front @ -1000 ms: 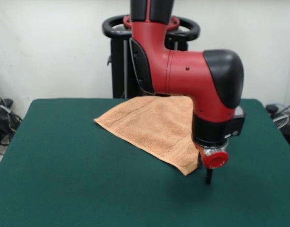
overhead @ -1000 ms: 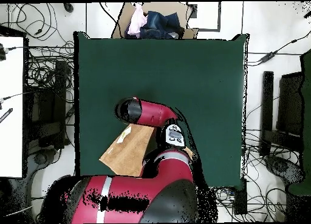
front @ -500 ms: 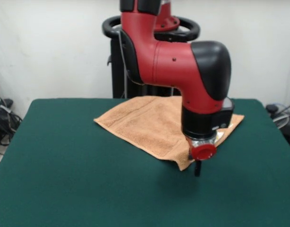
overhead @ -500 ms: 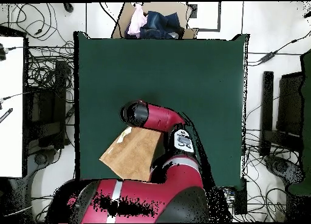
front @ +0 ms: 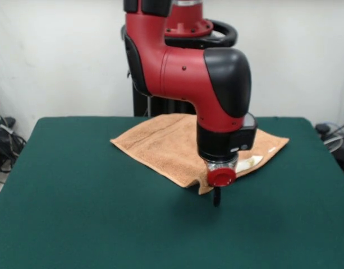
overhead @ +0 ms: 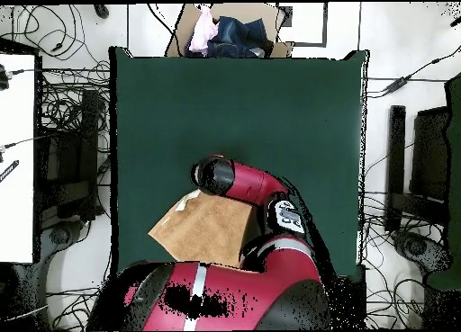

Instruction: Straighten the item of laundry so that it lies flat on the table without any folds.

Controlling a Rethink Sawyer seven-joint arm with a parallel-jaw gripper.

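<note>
The peach-orange towel (front: pixel 166 143) lies on the green table (front: pixel 76 218) in its far middle part, with its near corner bunched into a ripple. Its white label (front: pixel 249 162) shows to the right of the arm. My gripper (front: pixel 216 197) hangs below the red wrist, right at that near corner, and looks shut on the towel's edge, low over the table. In the overhead view the towel (overhead: pixel 203 231) lies near the robot's side of the table (overhead: pixel 234 103), partly under the arm; the gripper is hidden there.
The black pedestal (front: pixel 219 38) stands behind the table's far edge. In the overhead view a cardboard box of clothes (overhead: pixel 230 31) sits beyond the table's far edge, and cables lie on the floor at both sides.
The arm and gripper have moved left in the front view, and the towel's near corner has moved with them. The towel's right part with the label has come into sight.
</note>
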